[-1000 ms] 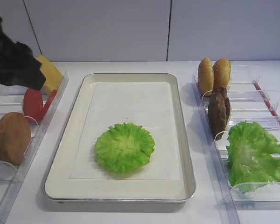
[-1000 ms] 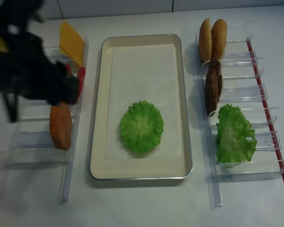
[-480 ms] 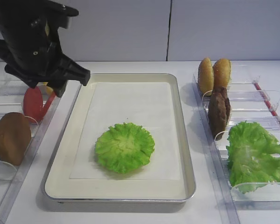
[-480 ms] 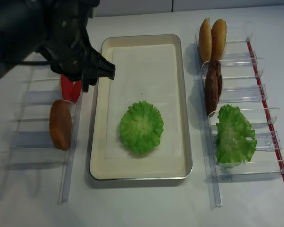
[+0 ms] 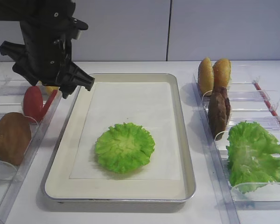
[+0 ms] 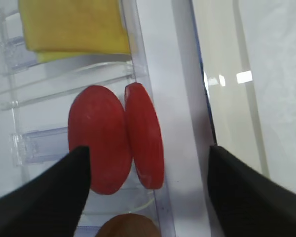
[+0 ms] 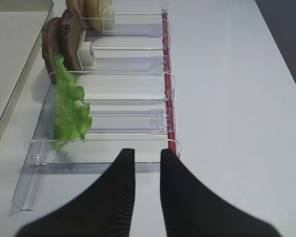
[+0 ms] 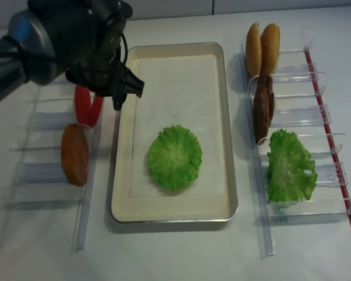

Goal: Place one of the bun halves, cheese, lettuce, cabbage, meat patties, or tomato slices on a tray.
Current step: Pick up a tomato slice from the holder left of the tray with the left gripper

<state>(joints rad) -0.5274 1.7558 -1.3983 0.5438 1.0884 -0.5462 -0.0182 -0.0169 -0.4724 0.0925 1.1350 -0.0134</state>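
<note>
Left gripper [image 6: 148, 177]: jaws spread wide, nothing between them; it hangs over the left rack's inner edge, next to the tray's left rim.
Left fingers [image 6: 44, 197]: one dark finger low on the left, over the rack, the other low on the right, over the strip between rack and tray.
Tomato slices [image 6: 116, 138]: two red discs standing on edge, side by side and touching, in a rack slot; in the left wrist view they sit between the two fingers and a little beyond the tips, with no contact visible.
Cheese [image 6: 71, 27]: yellow square in the slot beyond the tomato slices, away from the gripper.
Left rack [image 5: 4, 95]: clear plastic, along the tray's left side; a brown bun half [image 5: 11, 137] stands in a nearer slot.
Tray [image 5: 60, 154]: silver, paper-lined, at the table's middle; a round green lettuce leaf [image 5: 124, 147] lies flat on the liner toward the near end.
Right gripper [image 7: 147, 170]: jaws narrowly apart, holding nothing, hovering over the bare table just short of the right rack's near end.
Right rack [image 8: 304, 120]: clear plastic with a red strip on its outer side; from far to near it holds two bun halves [image 8: 262, 47], the meat patties [image 8: 262, 108] on edge, and a large lettuce leaf [image 8: 289, 167].
</note>
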